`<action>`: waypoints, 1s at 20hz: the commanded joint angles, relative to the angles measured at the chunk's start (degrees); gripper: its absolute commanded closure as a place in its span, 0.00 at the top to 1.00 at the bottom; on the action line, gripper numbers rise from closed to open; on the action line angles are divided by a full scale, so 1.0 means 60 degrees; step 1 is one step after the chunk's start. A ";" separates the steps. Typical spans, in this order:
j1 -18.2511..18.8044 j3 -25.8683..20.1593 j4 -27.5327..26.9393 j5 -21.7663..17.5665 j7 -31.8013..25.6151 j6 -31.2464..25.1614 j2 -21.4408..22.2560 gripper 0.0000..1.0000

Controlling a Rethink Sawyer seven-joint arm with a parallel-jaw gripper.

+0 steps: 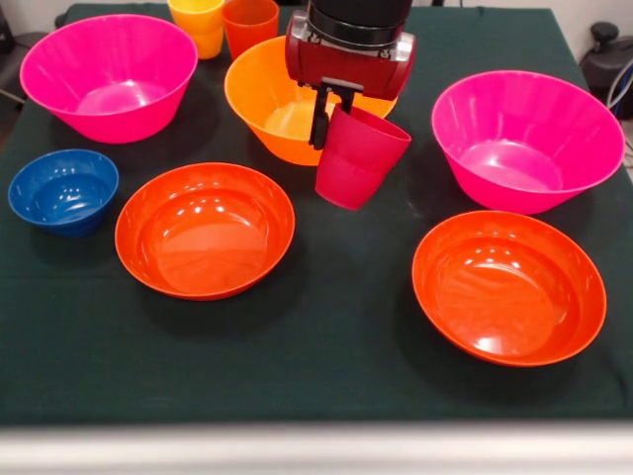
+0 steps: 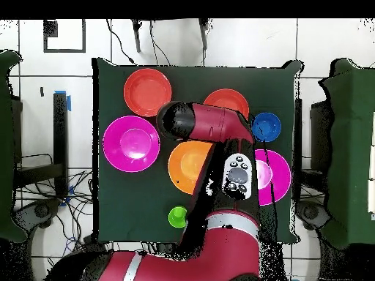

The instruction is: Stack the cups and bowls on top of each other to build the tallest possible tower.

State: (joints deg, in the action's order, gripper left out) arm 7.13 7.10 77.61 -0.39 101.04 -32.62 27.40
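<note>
The tool [image 1: 331, 114] grips the red cup [image 1: 358, 158] by its rim, one finger [image 1: 319, 124] down the outside wall, the jaws closed narrow on that wall. The cup hangs tilted (mouth up, toward the arm), lifted clear of the tabletop [image 1: 326, 336], just in front of the large orange bowl [image 1: 265, 109]. Two pink bowls [image 1: 109, 74] sit at either side, two shallow red-orange bowls [image 1: 205, 230] nearer the camera, the small blue bowl [image 1: 62, 190] at left. Yellow cup [image 1: 198, 22] and orange cup [image 1: 249, 24] stand behind; the overhead view shows the green cup [image 2: 177, 216].
</note>
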 commanded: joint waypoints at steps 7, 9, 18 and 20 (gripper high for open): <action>-0.0123 -0.0798 0.0718 -0.0899 -0.0338 -0.0077 0.0072 0.00; -0.0094 -0.0858 0.0770 -0.0880 -0.0398 -0.0083 0.0146 0.00; -0.0012 -0.1057 0.0796 -0.0718 -0.0448 -0.0220 0.0264 0.00; 0.0029 -0.1100 0.0828 -0.0720 -0.0495 -0.0208 0.0304 0.00</action>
State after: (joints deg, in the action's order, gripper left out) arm 7.03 6.86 79.38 -0.38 101.04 -32.60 28.70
